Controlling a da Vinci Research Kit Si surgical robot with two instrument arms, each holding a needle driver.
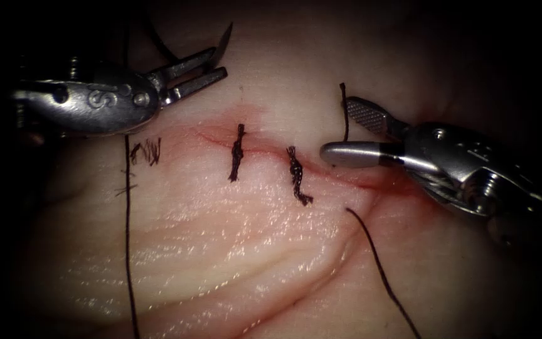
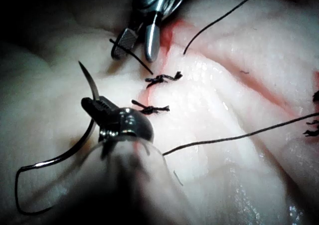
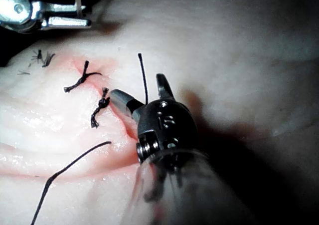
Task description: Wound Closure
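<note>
Loose thread point(image 1: 381, 263): lies on the near tissue point(image 1: 221, 251), right of the stitches; a second strand point(image 1: 128, 238) runs down the left side, well apart from the cut.
Stitches: two knotted stitches point(image 1: 238, 160) and point(image 1: 297, 176) cross the cut point(image 1: 346, 179); frayed cut ends of thread point(image 1: 147, 152) lie to their left.
Progress: the left and middle stretch looks closed; to my eye the right end, edged with red fluid point(image 1: 377, 185), is not yet stitched.
Right tool point(image 1: 345, 133): jaws apart at the cut's right end, clamped on nothing; a short upright thread end point(image 1: 344, 113) stands between them.
Left tool point(image 1: 214, 64): beyond the cut, on the left; jaws clamped on the needle point(image 2: 89, 80) near its pointed end.
Needle: clear of the tissue.
</note>
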